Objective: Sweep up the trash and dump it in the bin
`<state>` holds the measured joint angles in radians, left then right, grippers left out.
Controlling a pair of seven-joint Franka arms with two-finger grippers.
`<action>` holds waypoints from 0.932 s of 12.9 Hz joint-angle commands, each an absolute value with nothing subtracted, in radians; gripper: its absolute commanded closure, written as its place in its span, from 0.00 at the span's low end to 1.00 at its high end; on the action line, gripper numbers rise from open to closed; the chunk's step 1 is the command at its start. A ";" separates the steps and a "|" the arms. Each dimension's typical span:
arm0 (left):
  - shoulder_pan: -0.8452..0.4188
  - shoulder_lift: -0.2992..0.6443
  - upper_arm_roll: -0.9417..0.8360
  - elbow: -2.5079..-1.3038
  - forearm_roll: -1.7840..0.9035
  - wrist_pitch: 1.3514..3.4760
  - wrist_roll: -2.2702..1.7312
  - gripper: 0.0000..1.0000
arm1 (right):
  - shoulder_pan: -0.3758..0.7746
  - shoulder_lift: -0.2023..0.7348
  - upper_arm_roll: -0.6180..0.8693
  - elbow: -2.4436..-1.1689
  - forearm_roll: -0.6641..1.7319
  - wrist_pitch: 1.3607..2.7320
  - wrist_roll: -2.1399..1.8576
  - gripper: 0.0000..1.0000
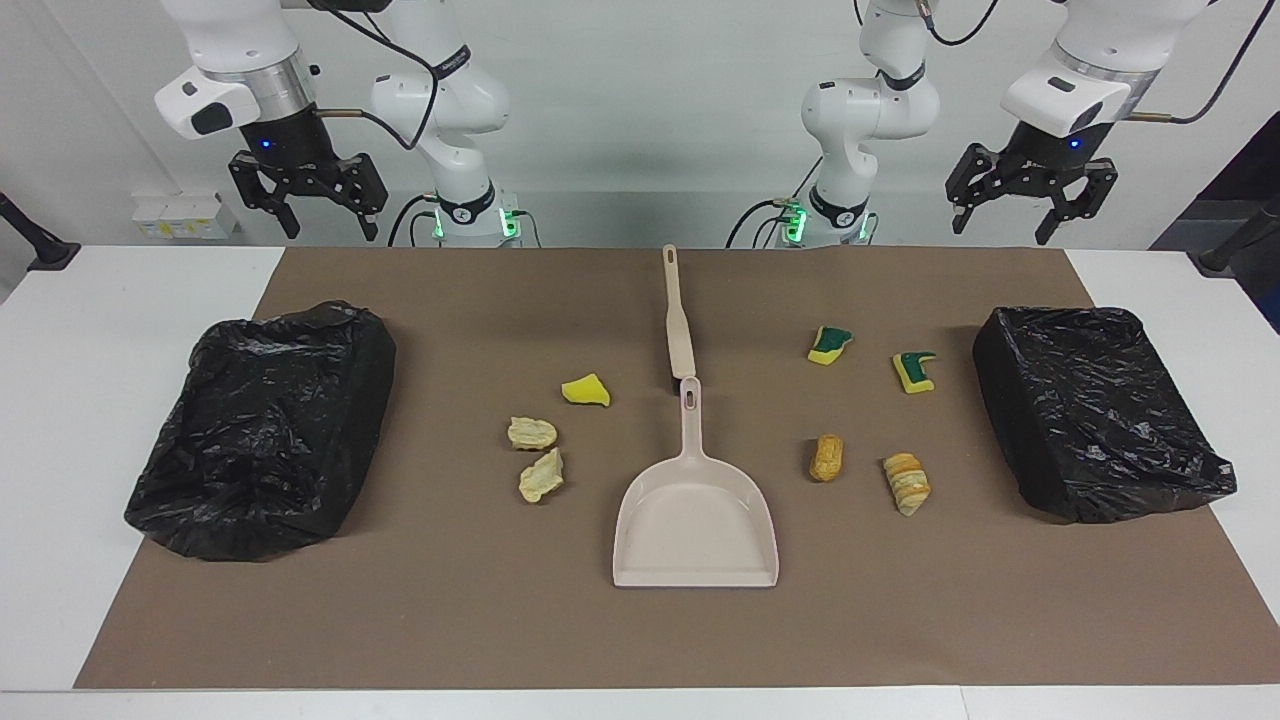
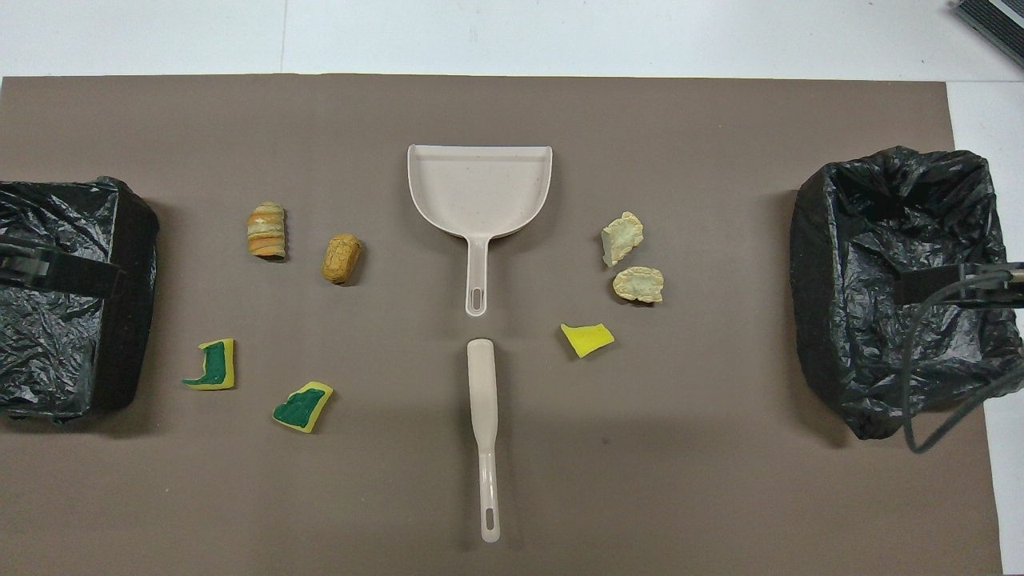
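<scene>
Several trash scraps lie on the brown mat. A yellow sponge bit (image 1: 585, 390) and two pale bread chunks (image 1: 532, 432) (image 1: 541, 476) lie toward the right arm's end. Two green-topped sponge bits (image 1: 829, 344) (image 1: 914, 371) and two orange bread chunks (image 1: 826, 456) (image 1: 906, 483) lie toward the left arm's end. A black-bagged bin (image 1: 260, 430) sits at the right arm's end and another bin (image 1: 1100, 410) at the left arm's end. My right gripper (image 1: 330, 228) and left gripper (image 1: 1003, 228) hang high, open and empty.
A beige dustpan (image 1: 695, 520) lies mid-mat, its handle pointing at the robots. A beige hand brush (image 1: 678, 320) lies in line with it, nearer to the robots. White table borders the mat. In the overhead view each gripper's tip shows over a bin (image 2: 880, 240).
</scene>
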<state>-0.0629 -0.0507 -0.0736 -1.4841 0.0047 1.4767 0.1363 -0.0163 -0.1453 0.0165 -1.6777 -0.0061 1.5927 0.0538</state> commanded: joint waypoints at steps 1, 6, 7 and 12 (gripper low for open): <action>-0.081 -0.069 -0.074 -1.503 -0.008 1.483 0.123 0.00 | -0.028 -0.150 0.018 -1.684 0.003 1.562 0.055 0.00; -0.117 -0.069 -0.080 -1.505 -0.009 1.500 0.123 0.00 | -0.028 -0.153 0.017 -1.690 0.003 1.546 0.055 0.00; -0.118 -0.071 -0.081 -1.509 -0.011 1.502 0.121 0.00 | -0.028 -0.153 0.012 -1.690 0.003 1.552 0.054 0.00; -0.191 -0.109 -0.089 -1.595 -0.054 1.552 0.118 0.00 | -0.026 -0.153 0.012 -1.690 0.003 1.560 0.060 0.00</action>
<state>-0.1467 -0.0552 -0.0957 -1.5003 -0.0386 1.4957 0.1317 -0.0171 -0.1453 0.0113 -1.6825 -0.0061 1.5638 0.0538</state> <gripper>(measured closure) 0.000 0.000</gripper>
